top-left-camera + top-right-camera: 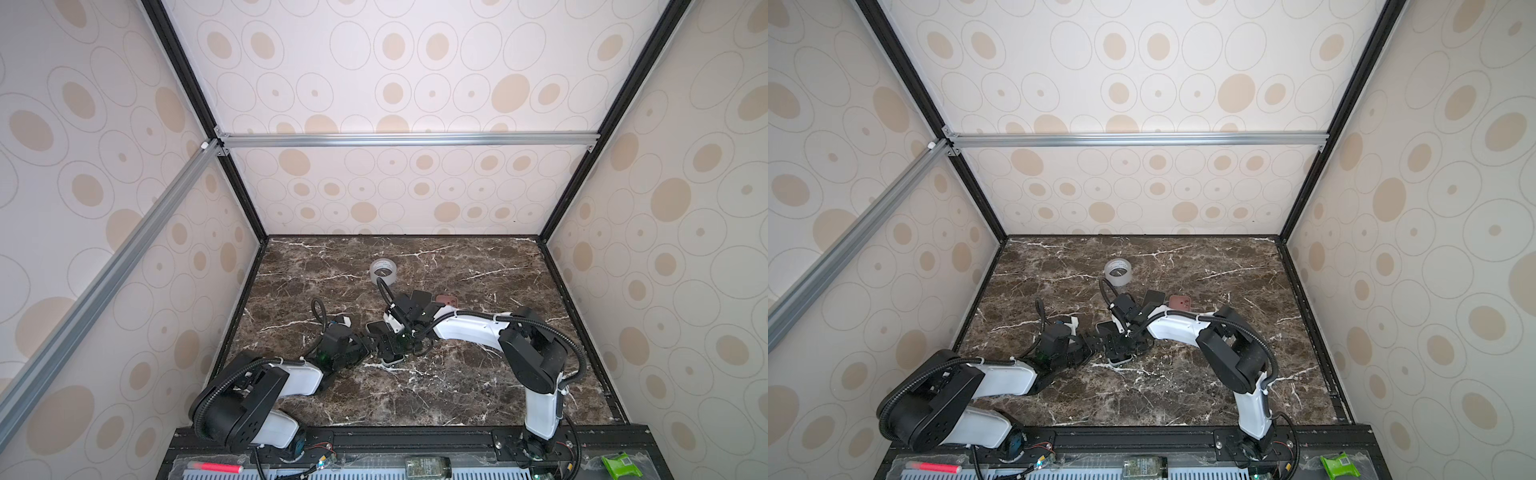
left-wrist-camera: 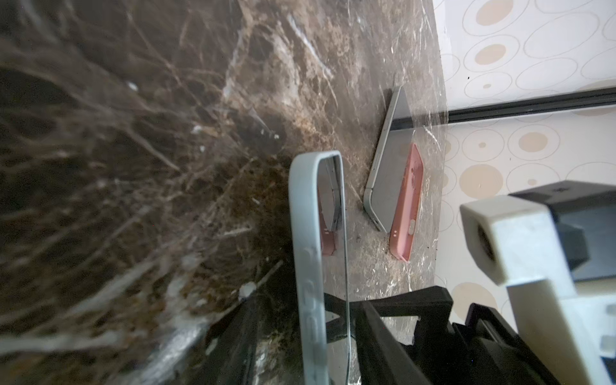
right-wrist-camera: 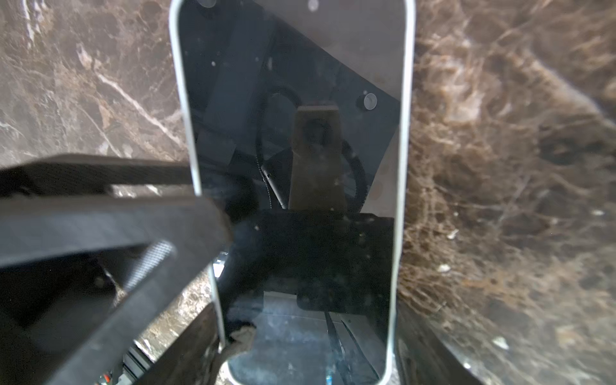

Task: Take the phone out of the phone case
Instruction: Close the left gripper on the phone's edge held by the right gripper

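The black glass phone (image 3: 293, 133) sits inside its pale grey rubber case (image 2: 306, 266) (middle of the brown marble table (image 1: 457, 395)). The right gripper (image 3: 306, 333) pinches its 2 long sides. The left gripper's (image 2: 305, 310) jaws are spread around 1 edge.

Both top views look down from high above my base onto the whole marble tabletop (image 1: 457, 395). My wrist cameras sit close: left skims the edge of the cased phone (image 2: 306, 266), right faces its screen.

Pale walls (image 1: 395, 62) printed with beige ovals close in three sides — black posts (image 1: 240, 187) at the corners, a silver rail (image 1: 407, 139) across the back — around a dark brown marble-look tabletop (image 1: 436, 395).
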Controlling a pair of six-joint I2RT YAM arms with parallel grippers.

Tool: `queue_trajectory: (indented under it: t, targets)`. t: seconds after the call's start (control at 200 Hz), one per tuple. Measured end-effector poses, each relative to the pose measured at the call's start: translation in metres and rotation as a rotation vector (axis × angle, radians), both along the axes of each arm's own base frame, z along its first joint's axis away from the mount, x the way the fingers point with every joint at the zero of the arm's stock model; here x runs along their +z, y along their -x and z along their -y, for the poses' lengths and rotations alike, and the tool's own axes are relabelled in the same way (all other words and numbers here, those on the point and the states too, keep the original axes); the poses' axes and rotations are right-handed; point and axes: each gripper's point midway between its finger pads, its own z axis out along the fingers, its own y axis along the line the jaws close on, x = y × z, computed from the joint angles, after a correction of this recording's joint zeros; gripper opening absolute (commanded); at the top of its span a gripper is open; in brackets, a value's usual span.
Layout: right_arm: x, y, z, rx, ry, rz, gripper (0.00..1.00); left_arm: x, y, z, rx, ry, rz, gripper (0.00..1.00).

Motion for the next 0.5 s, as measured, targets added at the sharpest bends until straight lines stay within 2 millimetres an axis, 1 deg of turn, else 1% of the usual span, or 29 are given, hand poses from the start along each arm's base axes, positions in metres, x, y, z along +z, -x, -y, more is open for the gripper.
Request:
queue_trajectory:
  t: [0.09,0.195,0.27,0.34,0.435,0.5]
  targets:
    - [0.0,-0.001,0.0,-0.007,-0.011,-0.005,0.67,0.001,0.002,0.005,-0.016,0.003,0.001,0.44]
    - [0.001,-0.001,0.0,-0.005,-0.017,-0.007,0.67,0.004,0.001,0.007,-0.02,0.006,0.006,0.37]
    - [0.001,-0.001,0.001,0.004,-0.019,-0.006,0.67,0.004,0.0,0.009,-0.026,0.006,0.007,0.34]
    - [0.001,-0.001,0.001,0.013,-0.023,-0.004,0.67,0.001,0.001,0.01,-0.03,0.004,-0.001,0.31]
    - [0.001,-0.001,0.001,0.023,-0.037,-0.006,0.67,-0.005,0.002,0.011,-0.035,-0.003,-0.02,0.29]
    - [0.001,0.0,0.002,0.029,-0.043,-0.007,0.67,-0.005,-0.001,0.013,-0.038,0.0,-0.02,0.28]
